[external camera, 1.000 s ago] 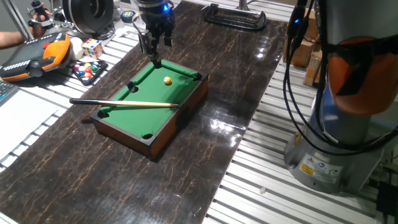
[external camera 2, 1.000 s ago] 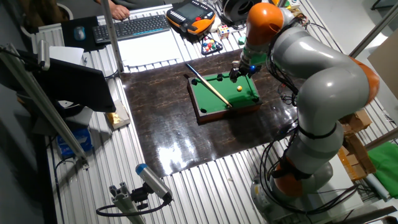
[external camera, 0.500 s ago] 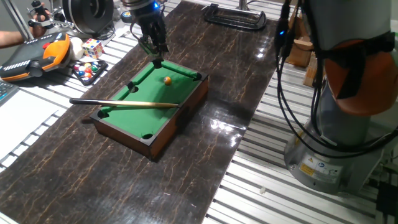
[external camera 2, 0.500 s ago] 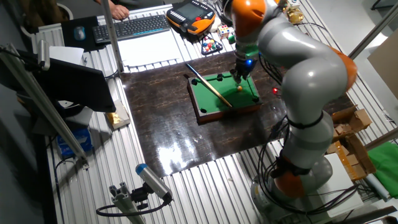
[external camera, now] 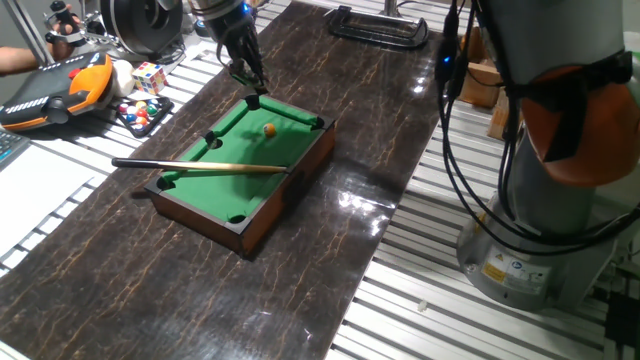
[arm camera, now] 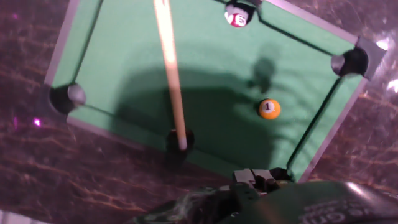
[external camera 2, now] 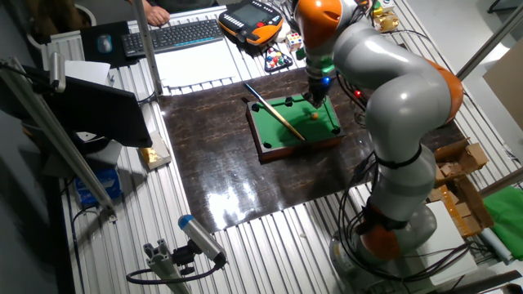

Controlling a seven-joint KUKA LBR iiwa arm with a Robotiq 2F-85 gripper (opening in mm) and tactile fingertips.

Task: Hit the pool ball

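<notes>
One yellow-orange pool ball (external camera: 269, 128) on the green felt of mini pool table (external camera: 243, 172), numbered 1 in hand view (arm camera: 269, 109), sitting toward the far end near a corner pocket, clear of the rails. Gripper (external camera: 252, 95) tilted, tips well above the far short rail of the table, behind the ball, not touching it. Fingers look pressed together into one narrow tip in both fixed views; nothing held. Same gripper in the other fixed view (external camera 2: 316, 100) well above the felt edge, ball (external camera 2: 315, 116) below it. Hand view mostly blurred at the bottom, finger tips (arm camera: 255, 180) barely visible over the near rail. Wooden cue stick (external camera: 200, 166) lying across the table, resting on both long rails, dark butt end sticking out over the dark marbled tabletop (external camera: 330, 260); tip end at a side pocket in hand view (arm camera: 171, 74). Second ball, red and white (arm camera: 237, 18), sitting in a pocket at the top edge of hand view. Tray of multicoloured balls (external camera: 141, 113) off to the side on the slatted bench, near a Rubik's cube (external camera: 149, 77) and an orange-and-black pendant (external camera: 55, 90). Black clamp (external camera: 378, 25) at the far end of the tabletop. Robot base (external camera: 545, 200) to the right, cables hanging.
</notes>
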